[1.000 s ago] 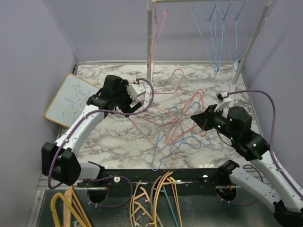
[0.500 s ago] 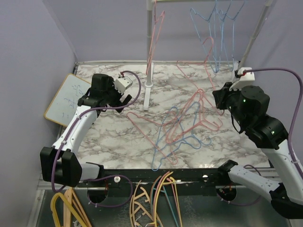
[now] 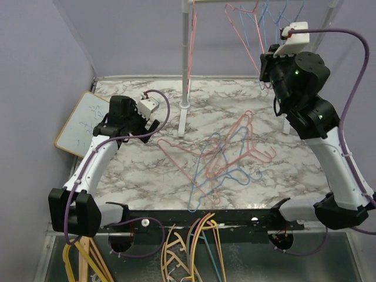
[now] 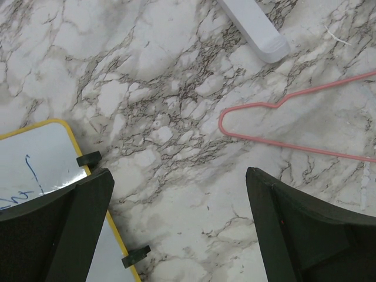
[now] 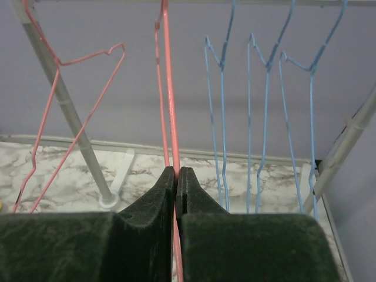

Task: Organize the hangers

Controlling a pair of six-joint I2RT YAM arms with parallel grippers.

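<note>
A tangle of pink and light blue wire hangers (image 3: pixel 223 157) lies on the marble table. My right gripper (image 3: pixel 265 61) is raised to the rack and is shut on a pink hanger (image 3: pixel 242 32). In the right wrist view its wire (image 5: pixel 170 111) runs up from between my closed jaws (image 5: pixel 177 171) toward the rail. Three blue hangers (image 5: pixel 261 117) hang just to its right and another pink hanger (image 5: pixel 70 100) hangs to its left. My left gripper (image 3: pixel 154 124) is open and empty (image 4: pixel 177 176) low over the table. The shoulder of a pink hanger (image 4: pixel 282 106) lies ahead of it to the right.
A yellow-framed whiteboard (image 3: pixel 88 120) lies at the table's left edge, under my left finger (image 4: pixel 53 223). The rack's white pole (image 3: pixel 187 64) and foot (image 4: pixel 252 26) stand mid-table; its right pole (image 3: pixel 317 41) leans by my right arm. Thick yellow and wood-coloured hangers (image 3: pixel 188 247) sit below the front edge.
My right arm has risen from beside the pile up to the rack rail, carrying the pink hanger. My left arm has drawn back to the left, toward the whiteboard.
</note>
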